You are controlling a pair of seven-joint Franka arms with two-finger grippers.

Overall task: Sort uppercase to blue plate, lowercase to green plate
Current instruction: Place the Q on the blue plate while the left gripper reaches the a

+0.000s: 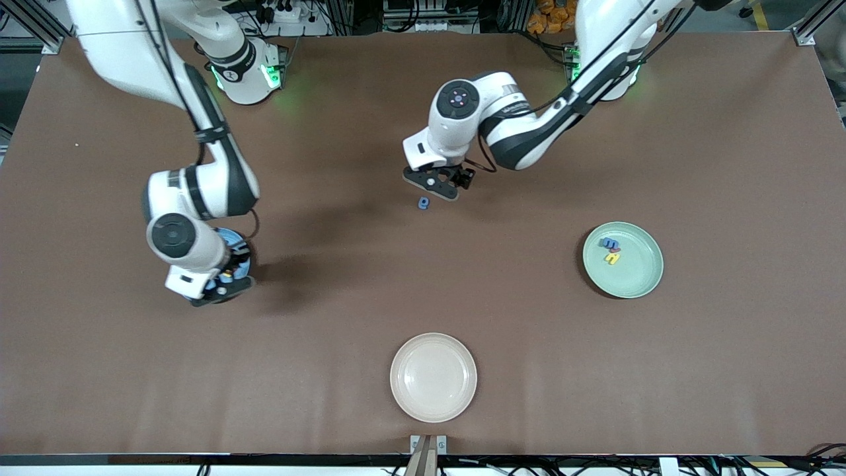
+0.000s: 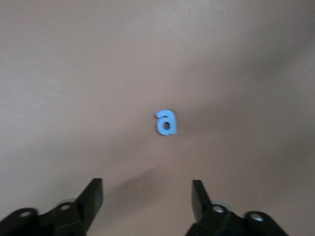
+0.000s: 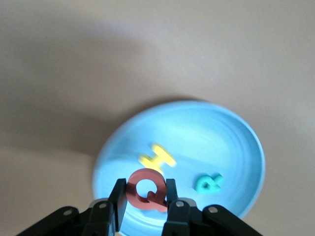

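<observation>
Right gripper (image 3: 146, 199) pinches the red Q (image 3: 146, 191) over the blue plate (image 3: 231, 147), ready to release it beside H (image 3: 156, 158) and R (image 3: 208, 183). Left gripper (image 2: 146, 196), fingers spread, hovers over the blue a (image 2: 166, 122) and must descend to grasp it.

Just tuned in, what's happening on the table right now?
Letter sorting is mid-run. The right gripper is shut on the red Q over the blue plate, where the yellow H and green R already lie. The left gripper hovers with jaws open above the blue a, which lies alone on the bare table. The green plate, toward the left arm's end, holds a few small letters. The cream plate holds nothing.
</observation>
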